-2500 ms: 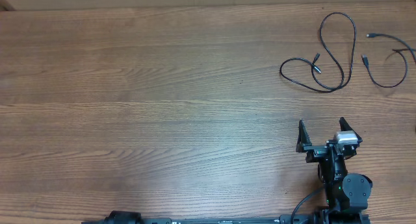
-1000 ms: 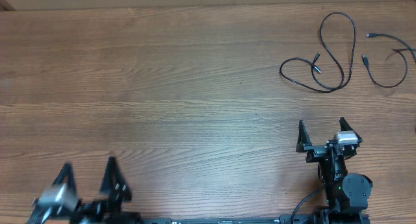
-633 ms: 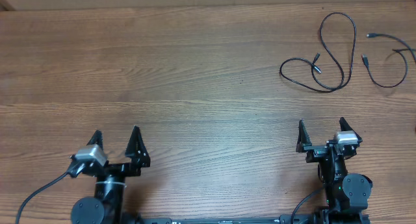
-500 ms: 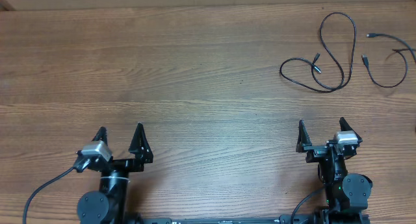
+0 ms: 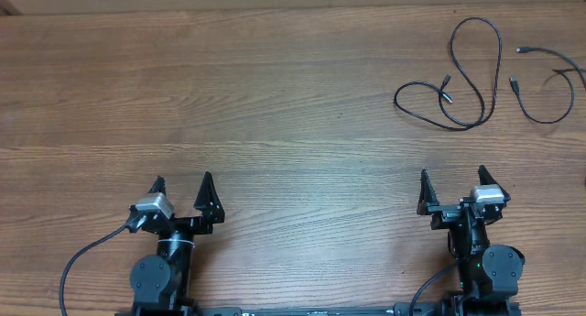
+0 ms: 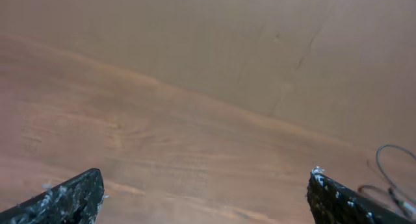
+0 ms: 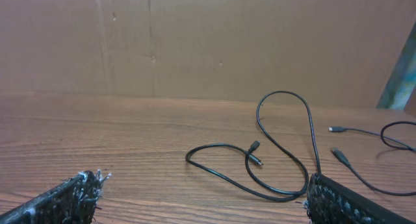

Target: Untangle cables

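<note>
My left fingers (image 5: 207, 195) spread wide above the brown wooden surface (image 5: 275, 96), right fingers (image 5: 425, 195) just as wide, both holding nothing, two thin black looping cables (image 5: 475, 20) lying far right, well beyond my right fingers

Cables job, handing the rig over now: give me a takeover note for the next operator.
Left gripper: open, empty, near left of the table.
Right gripper: open, empty, near right, the closer one to the work.
Looped cable: far right, crossing itself.
Second cable: right of it, at the frame edge, apparently not touching it.
Done: nothing gripped yet.
Left: straighten the loop, lay both out apart.
</note>
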Motion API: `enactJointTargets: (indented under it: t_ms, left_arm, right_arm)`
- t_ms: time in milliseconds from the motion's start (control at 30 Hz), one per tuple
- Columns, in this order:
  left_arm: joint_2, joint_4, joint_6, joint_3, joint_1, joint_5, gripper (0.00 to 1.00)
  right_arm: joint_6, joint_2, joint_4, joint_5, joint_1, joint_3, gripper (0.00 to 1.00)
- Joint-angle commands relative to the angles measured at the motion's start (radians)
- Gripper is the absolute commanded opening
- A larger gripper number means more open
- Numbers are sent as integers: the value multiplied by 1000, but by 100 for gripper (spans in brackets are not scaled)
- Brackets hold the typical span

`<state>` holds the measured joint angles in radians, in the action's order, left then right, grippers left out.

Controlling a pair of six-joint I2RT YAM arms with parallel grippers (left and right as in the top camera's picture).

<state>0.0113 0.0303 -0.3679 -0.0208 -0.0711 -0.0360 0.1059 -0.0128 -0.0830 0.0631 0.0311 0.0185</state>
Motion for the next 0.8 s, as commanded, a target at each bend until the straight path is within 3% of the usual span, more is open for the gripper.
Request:
enactJointTargets:
  t_ms: [0,133,767]
  left_arm:
    - [-6,43,-12,16,5,11,99]
    - [-6,46,53,16,5,22,99]
    - [-6,46,54,16,5,26,100]
  right_arm:
    - [4,8,2,-1,3,-10,100]
    - [4,8,2,-1,3,-10,100]
    - [4,8,2,-1,3,-10,100]
